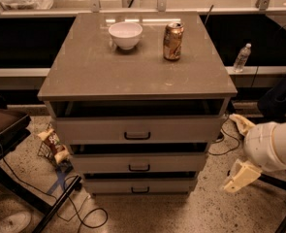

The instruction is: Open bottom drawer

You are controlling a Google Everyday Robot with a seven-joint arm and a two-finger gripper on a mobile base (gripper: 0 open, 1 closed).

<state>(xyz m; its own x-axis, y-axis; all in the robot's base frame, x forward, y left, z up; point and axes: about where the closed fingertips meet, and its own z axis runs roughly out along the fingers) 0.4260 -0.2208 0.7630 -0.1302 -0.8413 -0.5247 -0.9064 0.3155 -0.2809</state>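
The cabinet has three pale grey drawer fronts stacked under a brown top (133,72). The bottom drawer (166,185) is the lowest front, with a small dark bar handle (140,190) and a dark gap above it. My gripper (239,176) hangs at the lower right on the white arm (273,147). It is to the right of the cabinet, at about the height of the middle and bottom drawers, apart from them and holding nothing that I can see.
A white bowl (125,34) and a drink can (173,41) stand on the cabinet top. A water bottle (241,57) stands at the right. A snack bag (53,144) and cables (79,212) lie on the floor at the left. A dark chair base is at the far right.
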